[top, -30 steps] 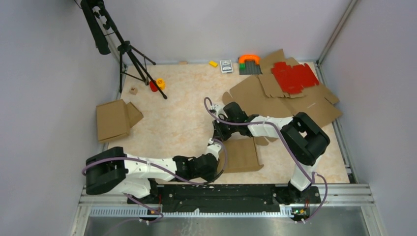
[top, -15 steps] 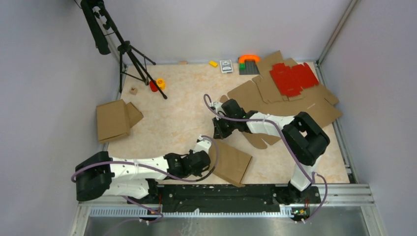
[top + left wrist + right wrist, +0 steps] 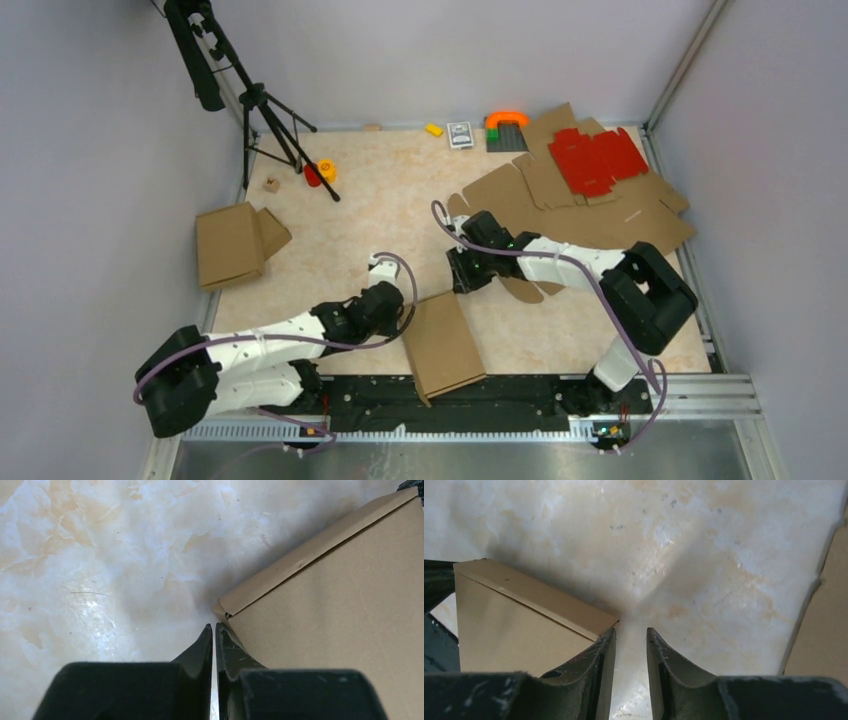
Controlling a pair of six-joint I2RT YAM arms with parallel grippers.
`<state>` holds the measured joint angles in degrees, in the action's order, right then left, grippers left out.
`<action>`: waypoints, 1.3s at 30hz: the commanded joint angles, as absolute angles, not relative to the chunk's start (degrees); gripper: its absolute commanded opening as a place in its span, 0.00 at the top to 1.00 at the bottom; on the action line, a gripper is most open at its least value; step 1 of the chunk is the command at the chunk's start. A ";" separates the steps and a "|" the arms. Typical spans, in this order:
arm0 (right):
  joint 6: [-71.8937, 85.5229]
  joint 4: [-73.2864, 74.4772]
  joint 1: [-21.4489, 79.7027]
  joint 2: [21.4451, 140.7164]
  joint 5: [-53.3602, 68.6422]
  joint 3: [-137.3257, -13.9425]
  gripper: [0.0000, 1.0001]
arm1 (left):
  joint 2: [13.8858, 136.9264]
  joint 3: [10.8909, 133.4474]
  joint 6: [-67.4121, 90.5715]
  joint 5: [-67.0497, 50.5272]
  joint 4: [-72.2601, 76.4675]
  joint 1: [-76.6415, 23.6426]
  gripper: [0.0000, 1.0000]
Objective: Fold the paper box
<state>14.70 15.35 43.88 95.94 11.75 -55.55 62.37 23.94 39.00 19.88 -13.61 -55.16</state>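
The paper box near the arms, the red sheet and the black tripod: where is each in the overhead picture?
paper box (image 3: 440,345), top view, middle of its flat upper panel.
red sheet (image 3: 598,158), top view, centre of the sheet.
black tripod (image 3: 256,97), top view, hub where its legs meet.

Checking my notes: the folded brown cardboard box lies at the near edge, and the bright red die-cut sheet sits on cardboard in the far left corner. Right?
Wrong corner: the top view shows the bright red die-cut sheet on brown cardboard sheets in the far right corner. The rest stands.
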 commanded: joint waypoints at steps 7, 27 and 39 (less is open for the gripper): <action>19.23 14.99 45.01 81.47 16.95 -48.80 0.59 | 53.97 23.65 45.36 12.45 -14.44 -55.15 0.89; 23.59 17.48 44.59 72.67 17.63 -38.33 0.58 | 52.07 25.52 48.66 3.20 -22.17 -55.20 0.90; 27.67 8.94 46.65 76.64 23.11 -35.56 0.73 | 53.89 19.32 49.98 -1.97 -9.37 -54.06 0.88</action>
<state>26.48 14.02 46.24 74.63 21.78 -32.99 53.45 18.79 50.87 -1.67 -14.98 -55.81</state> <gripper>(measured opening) 0.298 0.111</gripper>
